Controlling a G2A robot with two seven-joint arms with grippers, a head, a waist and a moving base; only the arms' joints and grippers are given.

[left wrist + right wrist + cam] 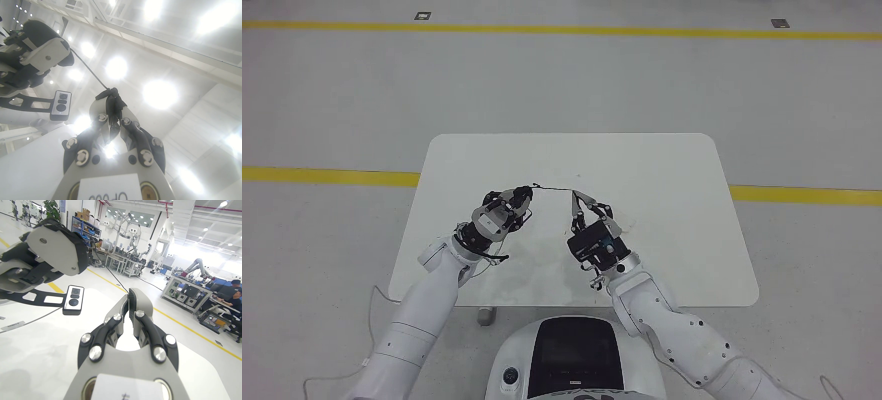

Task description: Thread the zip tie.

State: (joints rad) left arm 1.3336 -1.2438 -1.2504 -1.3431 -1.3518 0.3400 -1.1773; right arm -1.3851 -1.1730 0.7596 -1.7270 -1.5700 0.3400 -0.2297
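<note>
Left gripper [111, 100] is clamped tight on one end of the zip tie [90, 71], right gripper [129, 294] on the other; it is spanned between them above the table [682, 240]. Judged light, thin, springy, slick: best gripped close to the tip so buckling is avoided.

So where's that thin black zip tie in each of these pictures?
Top view: the thin black plastic zip tie stretches over the white table, between the left gripper and right gripper.
Left wrist view: the zip tie runs from the left gripper's shut fingertips to the right gripper farther off.
Right wrist view: the zip tie leaves the right gripper's shut fingertips towards the left gripper.
Shared landmark: the right gripper, pinching one end.
</note>
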